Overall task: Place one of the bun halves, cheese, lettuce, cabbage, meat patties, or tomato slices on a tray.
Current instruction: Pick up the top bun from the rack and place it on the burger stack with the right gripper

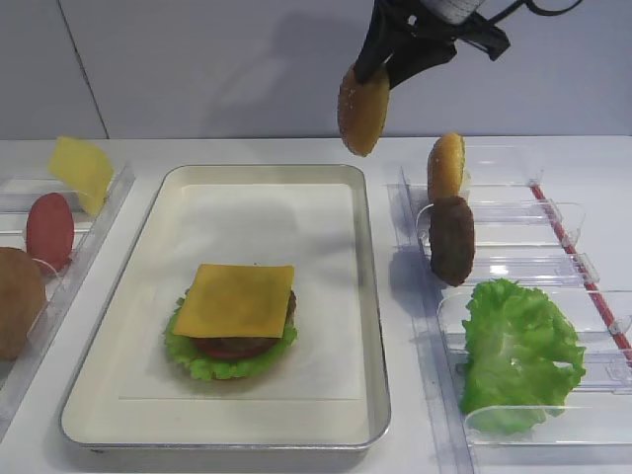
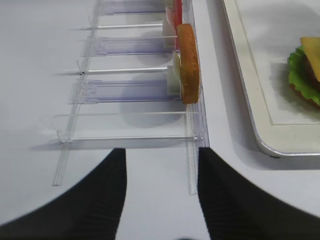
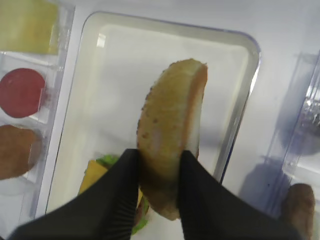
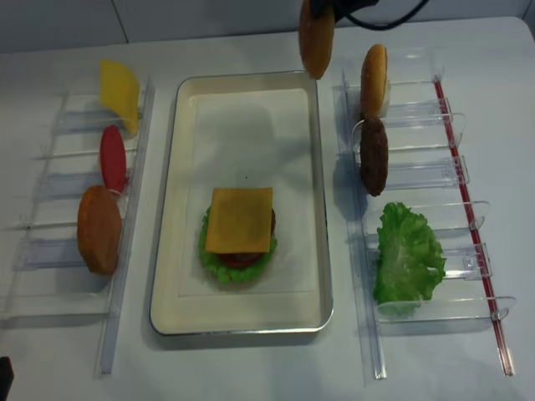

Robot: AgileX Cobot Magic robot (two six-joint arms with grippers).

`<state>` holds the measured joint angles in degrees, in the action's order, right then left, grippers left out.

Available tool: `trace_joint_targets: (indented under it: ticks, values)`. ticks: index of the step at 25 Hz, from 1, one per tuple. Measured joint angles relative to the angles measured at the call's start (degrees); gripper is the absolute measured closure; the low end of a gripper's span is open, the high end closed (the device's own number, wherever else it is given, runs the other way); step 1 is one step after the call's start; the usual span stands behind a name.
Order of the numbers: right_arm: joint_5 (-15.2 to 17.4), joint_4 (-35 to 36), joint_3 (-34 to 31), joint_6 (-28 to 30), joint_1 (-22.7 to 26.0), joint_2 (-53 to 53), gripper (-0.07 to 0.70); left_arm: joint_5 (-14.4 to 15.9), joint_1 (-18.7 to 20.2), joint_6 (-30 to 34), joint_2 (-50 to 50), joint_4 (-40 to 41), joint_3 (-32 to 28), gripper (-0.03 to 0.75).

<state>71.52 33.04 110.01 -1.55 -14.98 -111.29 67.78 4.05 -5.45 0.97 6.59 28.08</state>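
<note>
My right gripper is shut on a sesame-speckled bun top, which hangs on edge in the air over the far right corner of the cream tray. In the right wrist view the black fingers pinch the bun from both sides. On the tray lies a stack with a cheese slice on top, a dark red layer below it and lettuce at the bottom. My left gripper is open over bare table by the near end of the left rack, with nothing between its fingers.
The clear rack on the right holds another bun half, a meat patty and a lettuce leaf. The left rack holds cheese, a tomato slice and a brown disc.
</note>
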Motion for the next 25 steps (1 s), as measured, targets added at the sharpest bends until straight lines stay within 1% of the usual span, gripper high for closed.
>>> trace_joint_targets:
  ticks: [2,6,9,13,18,22,25]
  values:
    - [0.0,1.5,-4.1,2.0,0.0,2.4,0.410,0.0,0.0,0.0,0.0,0.0,0.0,0.379]
    - [-0.1,5.3,-14.2,7.1,0.0,7.6,0.410,0.0,0.0,0.0,0.0,0.0,0.0,0.379]
    - [-0.3,9.6,-21.0,11.5,0.0,12.4,0.410,0.0,0.0,0.0,0.0,0.0,0.0,0.379]
    - [-0.7,17.8,-28.3,17.9,0.0,17.4,0.410,0.0,0.0,0.0,0.0,0.0,0.0,0.379]
    - [-1.3,31.0,-38.1,25.6,0.0,21.6,0.410,0.0,0.0,0.0,0.0,0.0,0.0,0.379]
    - [-4.7,40.1,-45.0,30.2,-0.1,23.8,0.410,0.0,0.0,0.0,0.0,0.0,0.0,0.379]
    - [-7.8,46.0,-50.4,33.7,-1.6,24.8,0.410,0.0,0.0,0.0,0.0,0.0,0.0,0.379]
